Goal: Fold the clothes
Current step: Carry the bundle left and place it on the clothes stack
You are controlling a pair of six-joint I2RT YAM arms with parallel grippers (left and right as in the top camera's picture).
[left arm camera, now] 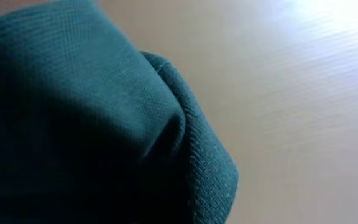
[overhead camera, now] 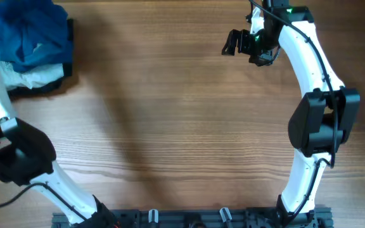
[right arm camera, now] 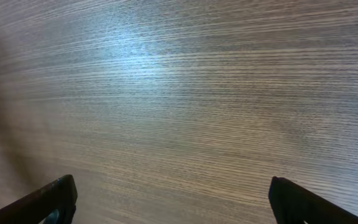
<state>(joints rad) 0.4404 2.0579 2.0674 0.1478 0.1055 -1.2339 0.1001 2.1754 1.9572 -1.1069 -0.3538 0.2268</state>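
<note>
1. Overhead view: a wooden tabletop [overhead camera: 170, 126], mostly bare. A heap of clothing sits in the far left corner.
2. The clothes [overhead camera: 70, 50] lie in a black bin. I can see only its dark edge along the heap's right and near sides. A bright blue garment [overhead camera: 30, 31] is bunched on top, and a pale garment [overhead camera: 33, 76] pokes out beneath it.
3. The left arm [overhead camera: 18, 152] reaches up the left edge towards the heap, and its tip is out of the overhead view. The left jaws are clenched.
4. The left wrist view is filled by a dark knit cloth [left arm camera: 92, 124] very close to the lens, with tabletop beside it. No fingers show, so I cannot tell whether the left jaws are pinching cloth. I also cannot tell whether this cloth is the blue garment or another one.
5. The right arm [overhead camera: 309, 120] hangs over the far right of the tabletop. The right jaws are spread wide and hold nothing, with only bare wood beneath them.
6. My judgement is that folding has not begun. The step in hand is pulling a garment out of the bin.
7. The next move calls for dragging it to the open middle without bringing the others along. After that, both arms spread it flat.
</note>
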